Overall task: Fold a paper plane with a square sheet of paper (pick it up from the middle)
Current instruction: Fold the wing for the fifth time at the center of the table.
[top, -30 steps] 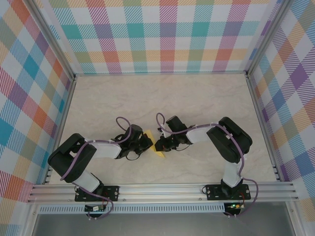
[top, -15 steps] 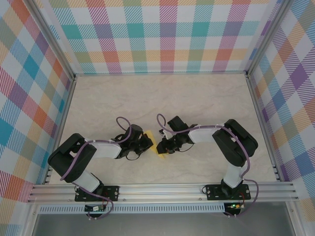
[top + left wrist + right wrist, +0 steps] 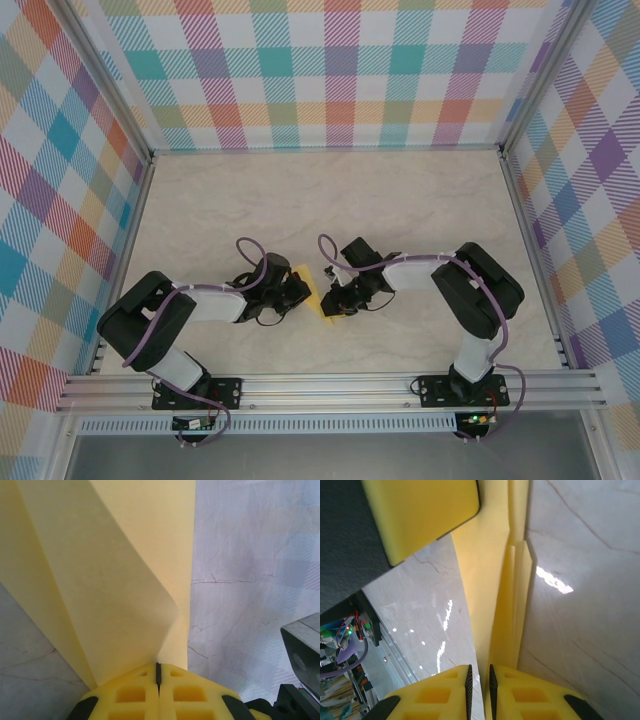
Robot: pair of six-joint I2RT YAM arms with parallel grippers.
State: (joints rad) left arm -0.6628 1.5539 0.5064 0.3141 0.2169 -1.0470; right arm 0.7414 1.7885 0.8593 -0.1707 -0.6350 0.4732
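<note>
The square sheet of paper, bright yellow and folded into narrow layers, hangs between the two grippers at the table's near middle. My left gripper is shut on one end of it. In the left wrist view the paper fans out from the closed pads of that gripper. My right gripper faces it from the right. In the right wrist view the folded edge runs down to the right gripper, whose pads stand a narrow gap apart without pinching it. A left finger shows at the top of that view.
The marble tabletop stretches back to plaid walls. An aluminium rail runs along the near edge. A grey part of the right arm sits close beside the paper. Wiring and a circuit board lie by the rail.
The right gripper's pads have parted slightly off the paper's edge. The right arm's elbow has shifted a little to the right. The left gripper has stayed shut on the paper.
</note>
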